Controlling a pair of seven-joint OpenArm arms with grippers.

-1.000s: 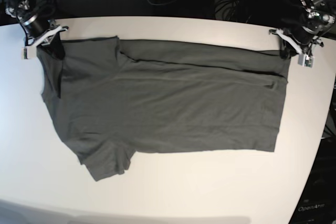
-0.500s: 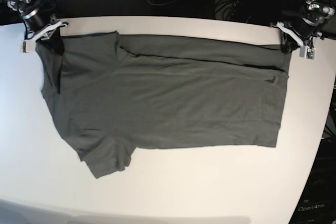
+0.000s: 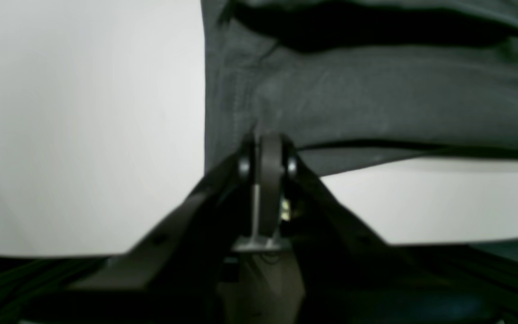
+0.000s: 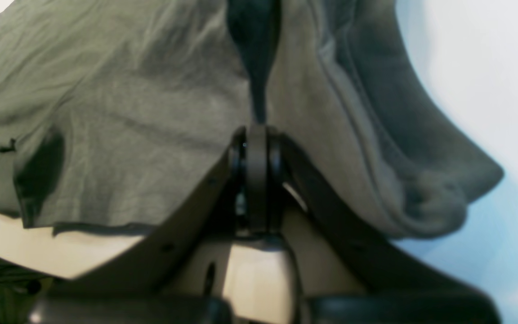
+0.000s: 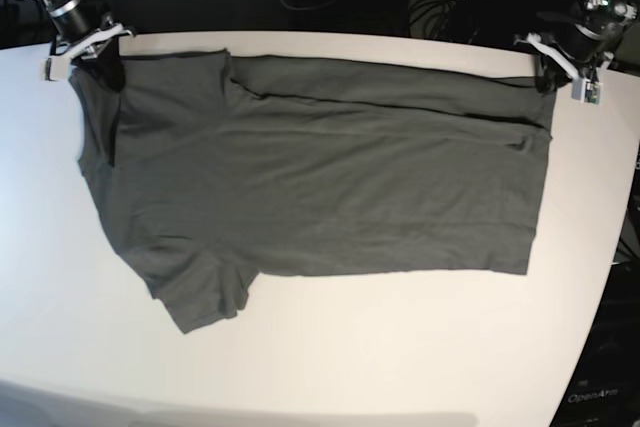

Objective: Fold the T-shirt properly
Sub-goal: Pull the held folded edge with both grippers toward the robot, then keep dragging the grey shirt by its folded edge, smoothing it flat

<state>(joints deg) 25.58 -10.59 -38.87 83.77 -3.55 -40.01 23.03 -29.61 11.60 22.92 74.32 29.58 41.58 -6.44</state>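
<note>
both arms reach to the far edge of the white table; the left gripper and right gripper each pinch a far corner of the t-shirt, apparently lifting it slightly; dark cables behind.

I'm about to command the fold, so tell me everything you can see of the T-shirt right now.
The T-shirt is plain dark grey, soft cotton-looking knit, with no print showing. It lies spread sideways on the white table, neck end toward the base view's left, hem to its right, one short sleeve sticking out at the near left. Its far edge is doubled over in a long fold. The right gripper pinches the collar-side far corner and the left gripper the hem-side far corner, jaws shut on cloth.
</note>
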